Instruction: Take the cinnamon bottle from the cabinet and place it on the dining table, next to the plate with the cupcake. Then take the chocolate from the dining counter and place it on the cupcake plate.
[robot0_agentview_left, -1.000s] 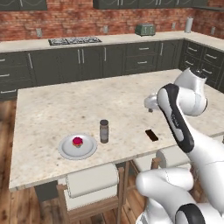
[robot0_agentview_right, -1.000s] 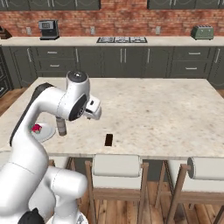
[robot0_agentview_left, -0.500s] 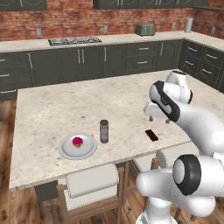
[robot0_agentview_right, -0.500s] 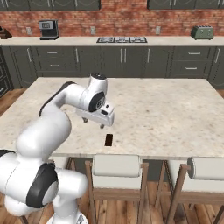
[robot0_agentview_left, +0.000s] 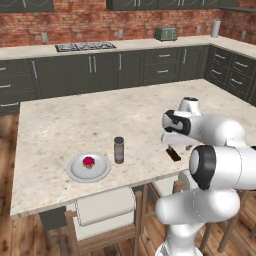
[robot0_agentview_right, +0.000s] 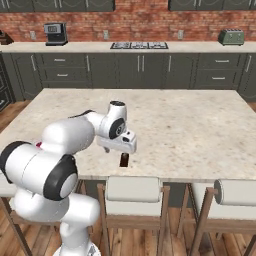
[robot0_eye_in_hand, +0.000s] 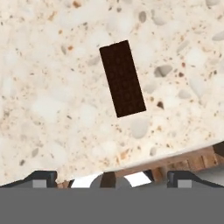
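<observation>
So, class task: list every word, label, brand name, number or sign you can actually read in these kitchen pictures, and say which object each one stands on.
No readable text appears anywhere in these pictures.
The cinnamon bottle: no legible label at this size.
The chocolate: plain dark surface with a faint grid, no lettering.
The plate and cupcake: no markings.
The toaster and coffee machine on the back counter: too small to show any brand.

Dining table carries plate, cinnamon bottle, chocolate.
</observation>
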